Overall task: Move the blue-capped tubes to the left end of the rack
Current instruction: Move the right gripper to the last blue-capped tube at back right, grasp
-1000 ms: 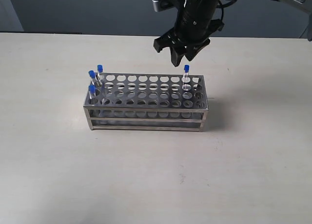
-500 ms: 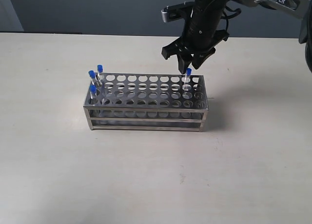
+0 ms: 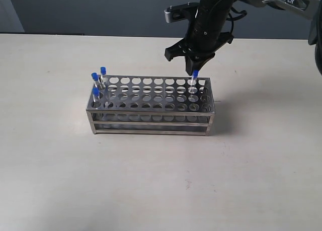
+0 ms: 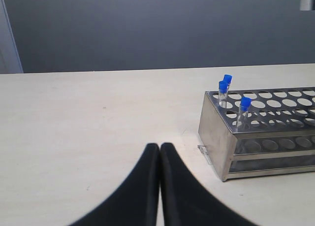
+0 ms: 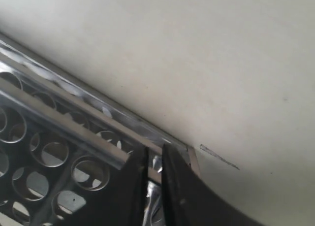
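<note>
The grey metal rack (image 3: 151, 118) stands mid-table. Three blue-capped tubes (image 3: 95, 91) stand in holes at its left end; the left wrist view shows them too (image 4: 245, 104). A fourth blue-capped tube (image 3: 193, 84) stands in the back row near the right end, leaning slightly. My right gripper (image 3: 194, 70) reaches down from above and is nearly shut around this tube's top. In the right wrist view its jaws (image 5: 154, 148) stand narrowly apart with the clear tube (image 5: 156, 163) glinting between them, over the rack (image 5: 59, 122). My left gripper (image 4: 160, 146) is shut and empty, well above the table left of the rack (image 4: 216, 137).
The pale table (image 3: 161, 180) spreads around the rack on all sides. A dark wall (image 3: 100, 9) runs behind its far edge. The right arm's black body (image 3: 211, 14) hangs over the rack's back right corner.
My right gripper came down and to the right onto the lone tube at the rack's right end, and its jaws went from partly open to nearly shut around the tube's top. The tube now leans slightly.
</note>
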Available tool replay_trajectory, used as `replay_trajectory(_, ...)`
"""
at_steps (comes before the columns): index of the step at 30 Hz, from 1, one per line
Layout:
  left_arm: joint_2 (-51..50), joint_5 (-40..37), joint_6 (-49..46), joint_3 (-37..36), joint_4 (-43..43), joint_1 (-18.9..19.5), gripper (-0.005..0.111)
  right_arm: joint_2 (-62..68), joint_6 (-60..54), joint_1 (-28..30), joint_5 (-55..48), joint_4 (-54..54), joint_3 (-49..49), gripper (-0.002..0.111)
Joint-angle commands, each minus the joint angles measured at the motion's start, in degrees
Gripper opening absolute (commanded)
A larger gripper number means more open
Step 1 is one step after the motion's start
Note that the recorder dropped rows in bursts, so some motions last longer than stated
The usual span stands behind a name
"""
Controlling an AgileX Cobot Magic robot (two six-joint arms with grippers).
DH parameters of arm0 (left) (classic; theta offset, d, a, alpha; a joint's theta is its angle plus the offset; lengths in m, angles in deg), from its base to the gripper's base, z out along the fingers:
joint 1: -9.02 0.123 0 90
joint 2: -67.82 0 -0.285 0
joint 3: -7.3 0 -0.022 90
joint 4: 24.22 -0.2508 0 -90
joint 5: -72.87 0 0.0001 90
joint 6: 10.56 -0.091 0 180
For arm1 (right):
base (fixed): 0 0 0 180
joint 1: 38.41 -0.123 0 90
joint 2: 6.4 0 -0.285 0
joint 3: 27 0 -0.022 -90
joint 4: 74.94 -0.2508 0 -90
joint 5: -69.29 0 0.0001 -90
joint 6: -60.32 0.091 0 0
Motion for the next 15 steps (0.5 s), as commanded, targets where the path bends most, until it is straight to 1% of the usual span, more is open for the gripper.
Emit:
replay_trajectory(1, -0.2, 0.3, 0.0, 0.3, -0.1, -0.6, 0.001, -0.3, -0.5, 0.4, 0.2, 0.5, 0.1, 0.027)
replay_trajectory(4, -0.2, 0.3, 0.0, 0.3, -0.1, -0.6, 0.001, -0.3, -0.3, 0.4, 0.2, 0.5, 0.1, 0.04)
replay_trajectory(6, -0.2, 0.3, 0.0, 0.3, -0.1, -0.6, 0.001, -0.3, -0.3, 0.4, 0.2, 0.6, 0.1, 0.043)
replay_trajectory(11, -0.2, 0.3, 0.0, 0.3, -0.1, -0.6, 0.001, -0.3, -0.1, 0.4, 0.2, 0.7, 0.1, 0.042)
replay_trajectory(15, -0.2, 0.3, 0.0, 0.3, -0.1, -0.6, 0.001, -0.3, -0.1, 0.4, 0.2, 3.2, 0.1, 0.042)
